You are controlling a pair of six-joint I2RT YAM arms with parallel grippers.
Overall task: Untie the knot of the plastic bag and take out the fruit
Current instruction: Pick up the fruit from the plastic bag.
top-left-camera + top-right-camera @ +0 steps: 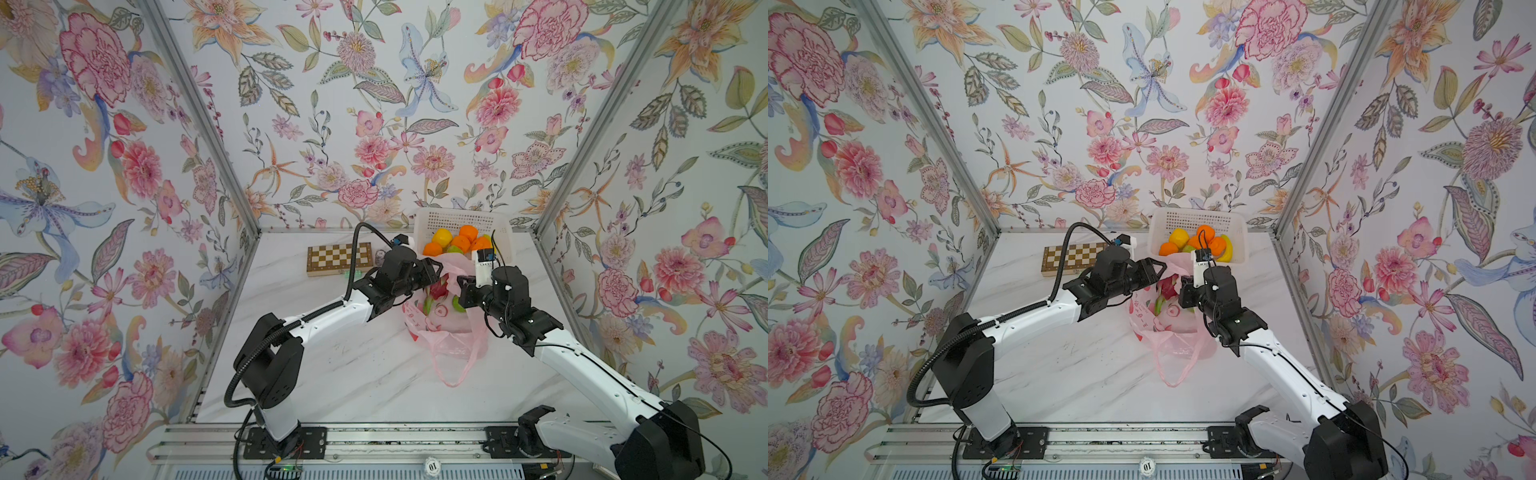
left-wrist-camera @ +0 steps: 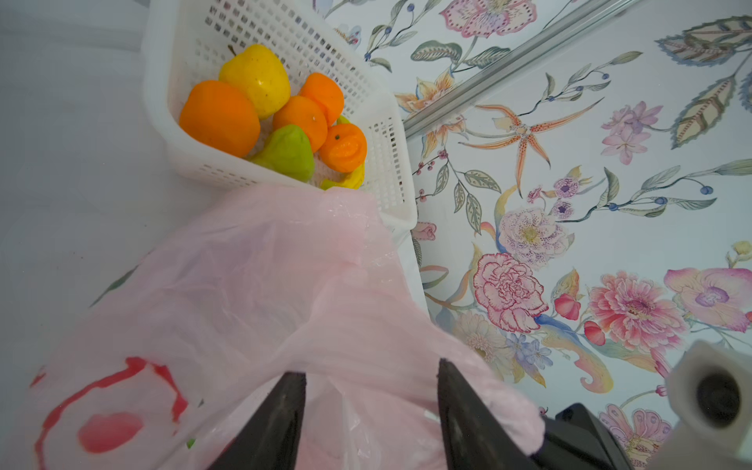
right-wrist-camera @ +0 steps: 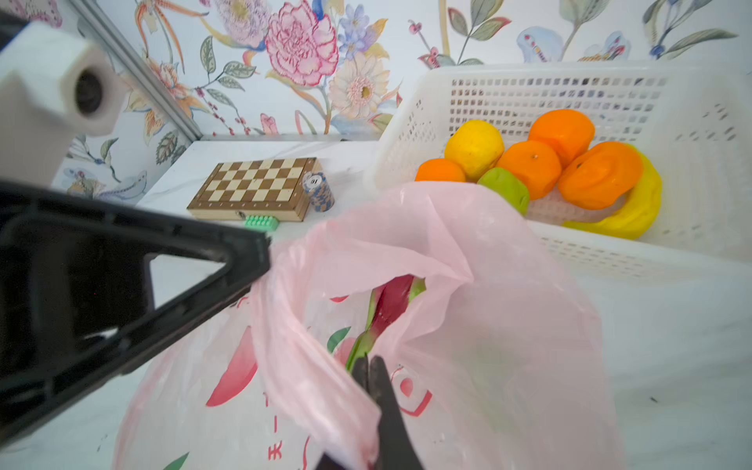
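Note:
The pink plastic bag (image 1: 449, 332) sits on the marble table with its mouth open; one loop handle (image 1: 453, 374) trails loose toward the front. No knot shows in any view. Inside the bag lie a magenta dragon fruit (image 3: 392, 301) and a green fruit (image 1: 458, 304). My left gripper (image 2: 368, 370) is at the bag's left rim, jaws apart, with film draped over the tips. At the right rim my right gripper (image 3: 368, 360) is shut, with a band of bag film pinched at its jaws, just by a green leaf tip of the dragon fruit.
A white perforated basket (image 1: 461, 220) stands behind the bag against the back wall, holding several oranges, a yellow fruit, a green one and a banana. A folded chessboard (image 1: 338, 257), a chip stack (image 3: 319, 191) and a small green block (image 3: 261, 222) lie at the back left.

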